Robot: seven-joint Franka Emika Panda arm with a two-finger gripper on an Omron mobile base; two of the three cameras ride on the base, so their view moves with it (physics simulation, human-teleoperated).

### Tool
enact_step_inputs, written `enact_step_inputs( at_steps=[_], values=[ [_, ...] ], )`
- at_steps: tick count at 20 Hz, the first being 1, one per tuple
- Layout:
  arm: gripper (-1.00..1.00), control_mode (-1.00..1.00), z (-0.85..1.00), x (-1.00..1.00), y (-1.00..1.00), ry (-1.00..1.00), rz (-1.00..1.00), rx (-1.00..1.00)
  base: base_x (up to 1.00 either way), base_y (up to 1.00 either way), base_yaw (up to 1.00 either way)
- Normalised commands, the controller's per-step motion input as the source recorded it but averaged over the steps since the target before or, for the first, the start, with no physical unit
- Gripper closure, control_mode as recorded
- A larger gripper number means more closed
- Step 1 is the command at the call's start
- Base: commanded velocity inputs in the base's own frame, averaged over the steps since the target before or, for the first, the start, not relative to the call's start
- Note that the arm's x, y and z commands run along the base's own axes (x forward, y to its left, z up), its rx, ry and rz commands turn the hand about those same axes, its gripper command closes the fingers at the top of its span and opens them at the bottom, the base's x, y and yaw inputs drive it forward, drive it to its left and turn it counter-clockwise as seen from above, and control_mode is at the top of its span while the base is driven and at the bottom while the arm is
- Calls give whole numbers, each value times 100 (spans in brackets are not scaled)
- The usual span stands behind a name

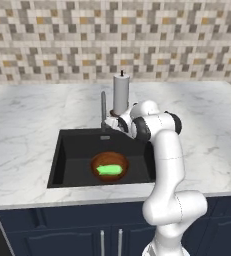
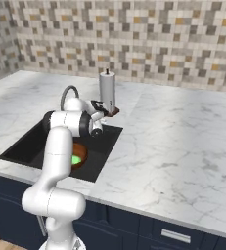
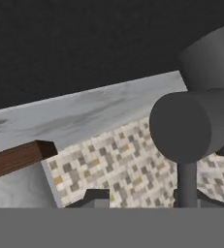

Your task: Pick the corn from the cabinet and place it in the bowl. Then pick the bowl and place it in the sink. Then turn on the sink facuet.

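Corn (image 1: 110, 170) lies bright green in the reddish-brown wooden bowl (image 1: 99, 162), and the bowl sits on the floor of the black sink (image 1: 74, 150), lower centre of the left base view; from the right base view the bowl (image 2: 81, 152) peeks out at centre left, half hidden behind the white forearm. Behind the basin, at the middle of the left base frame, stands the slim grey sink faucet (image 1: 103, 107), and just right of it the white paper-towel roll (image 1: 121, 92) on its brown base. The gripper (image 2: 103, 108) is up at the back rim of the sink, close beside the roll and the tap; in the hand view a thick grey cylinder of the faucet (image 3: 186, 127) looms at the right, close against the camera, with a dark fingertip (image 3: 95, 197) at the bottom edge; whether the jaws pinch the tap or stand loose I cannot tell.
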Motion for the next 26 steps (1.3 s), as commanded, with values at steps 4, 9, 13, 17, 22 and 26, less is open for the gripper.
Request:
enact_step_inputs(
  at_steps=[4, 9, 13, 17, 22, 26],
  values=[
    [100, -100, -18, 0, -86, 5, -5, 14, 0, 0, 0],
    [100, -100, -20, 0, -85, 5, -5, 14, 0, 0, 0],
    [100, -100, -24, 0, -80, 6, -5, 13, 0, 0, 0],
    [100, -100, -26, 0, -73, 6, -4, 11, 0, 0, 0],
    [100, -100, -18, -1, -60, 3, -3, 9, 0, 0, 0],
    [100, -100, 0, -4, -11, 0, -1, 6, 0, 0, 0]
  ],
)
